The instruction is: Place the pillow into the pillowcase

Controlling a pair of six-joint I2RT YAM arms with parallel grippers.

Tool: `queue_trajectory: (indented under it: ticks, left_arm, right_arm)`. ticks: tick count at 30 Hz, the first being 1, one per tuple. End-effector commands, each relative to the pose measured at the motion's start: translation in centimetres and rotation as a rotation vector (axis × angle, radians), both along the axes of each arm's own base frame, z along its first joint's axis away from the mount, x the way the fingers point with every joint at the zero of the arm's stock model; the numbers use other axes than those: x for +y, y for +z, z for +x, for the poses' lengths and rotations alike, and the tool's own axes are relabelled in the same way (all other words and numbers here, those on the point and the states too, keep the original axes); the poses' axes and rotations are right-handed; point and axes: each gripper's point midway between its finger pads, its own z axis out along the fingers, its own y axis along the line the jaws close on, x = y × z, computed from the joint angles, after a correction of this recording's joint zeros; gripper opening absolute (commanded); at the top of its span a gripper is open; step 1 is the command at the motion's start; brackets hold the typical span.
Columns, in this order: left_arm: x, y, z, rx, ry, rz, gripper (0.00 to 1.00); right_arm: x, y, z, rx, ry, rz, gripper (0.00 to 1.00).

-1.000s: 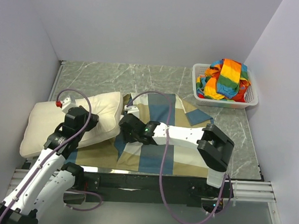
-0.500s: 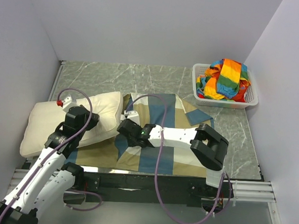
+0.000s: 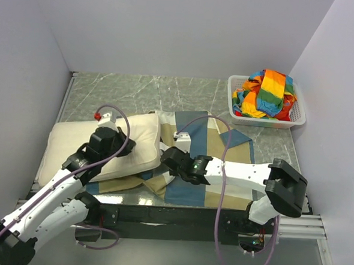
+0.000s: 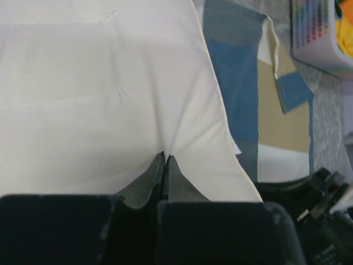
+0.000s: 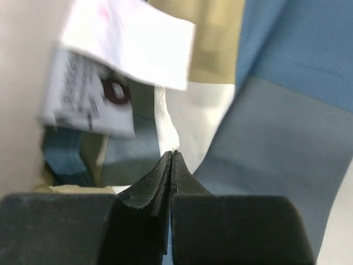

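Observation:
The cream-white pillow (image 3: 74, 147) lies on the left of the table, its right end overlapping the left edge of the pillowcase (image 3: 210, 137), a blue, tan and off-white cloth that is bunched near the middle. My left gripper (image 3: 117, 144) rests on the pillow's right half and is shut on a pinch of pillow fabric (image 4: 99, 83), with creases running into the left gripper (image 4: 165, 156). My right gripper (image 3: 166, 157) sits at the pillowcase's left edge. In the right wrist view the right gripper (image 5: 172, 153) is shut on a white fold of the pillowcase (image 5: 287, 110), beside a white printed label (image 5: 127, 38).
A white basket (image 3: 295, 119) holding a rainbow-striped cloth (image 3: 266, 93) stands at the back right. Walls close in the table on the left, back and right. The table's front edge (image 3: 208, 205) runs just below the pillowcase.
The right gripper has shut on the pillowcase edge and shifted right, bunching the cloth. The left arm has dragged the pillow to the right, onto the pillowcase's left edge.

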Motion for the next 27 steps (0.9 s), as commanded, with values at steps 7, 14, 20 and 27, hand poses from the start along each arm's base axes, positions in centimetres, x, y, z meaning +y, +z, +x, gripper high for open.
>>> queue_trajectory:
  ticks: [7, 14, 20, 27]
  left_arm:
    - [-1.0, -5.4, -3.0, 0.107, 0.057, -0.087, 0.04]
    - [0.1, 0.0, -0.8, 0.004, 0.119, -0.009, 0.71]
    - [-1.9, 0.9, 2.8, 0.033, 0.095, 0.211, 0.84]
    - [-7.0, -2.7, 4.9, 0.112, -0.020, 0.422, 1.00]
  right_arm:
    - [-1.7, -0.5, 0.3, -0.043, -0.122, 0.062, 0.00]
    - [-0.4, -1.2, 0.2, -0.028, -0.083, 0.076, 0.00]
    - [0.0, -1.3, 0.4, -0.027, -0.068, 0.072, 0.00]
    - [-0.1, -1.9, 0.1, -0.011, -0.063, 0.104, 0.00]
